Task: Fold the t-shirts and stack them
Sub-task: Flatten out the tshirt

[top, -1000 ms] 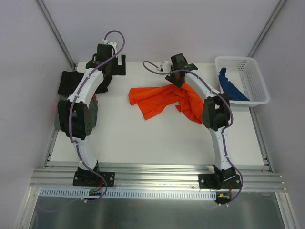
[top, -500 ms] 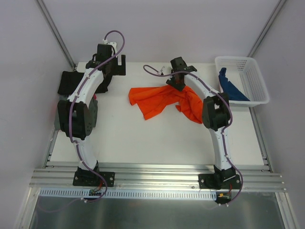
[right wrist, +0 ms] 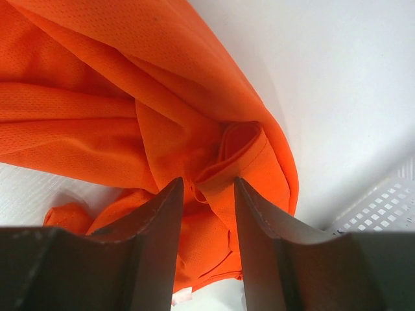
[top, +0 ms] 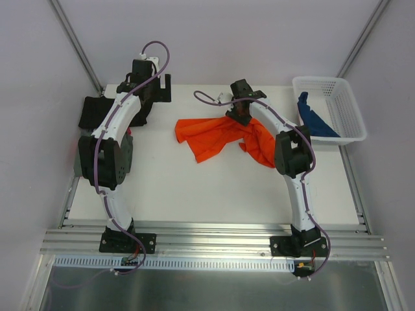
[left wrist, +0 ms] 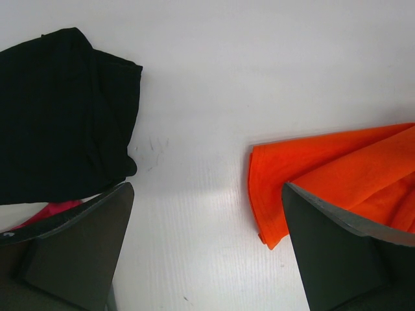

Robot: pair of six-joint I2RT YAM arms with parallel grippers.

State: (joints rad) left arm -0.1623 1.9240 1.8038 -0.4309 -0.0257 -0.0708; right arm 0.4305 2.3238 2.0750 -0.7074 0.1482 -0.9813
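Centrally on the white table [top: 194, 188] lies the orange shirt [top: 217, 137], crumpled and spread unevenly, with one lobe trailing toward the right arm. At its far edge stands the right tool [top: 241, 114], pointed down into the cloth. The right wrist view shows this tool [right wrist: 207, 184] closing on the orange shirt [right wrist: 117, 97]: a raised, rolled fold lies between the still parted fingers [right wrist: 159, 227], while the rest of the shirt fans out beyond them in broad creases. A corner of the white mesh basket [right wrist: 382, 207] shows at the right of that view. From above, the basket [top: 343, 87] sits at the table's far right corner, and a blue shirt [top: 314, 116] lies bunched in it, draped against its left wall. At the far left, the left tool [top: 152, 91] hangs over bare table with its fingers wide apart and nothing between them [left wrist: 207, 188]. Just to its left lies the black shirt [left wrist: 58, 110], folded flat at the table's left edge [top: 97, 111]; a strip of pink cloth [left wrist: 52, 210] shows under its near edge. To its right a corner of the orange shirt [left wrist: 337, 175] reaches in, well apart from the black shirt.
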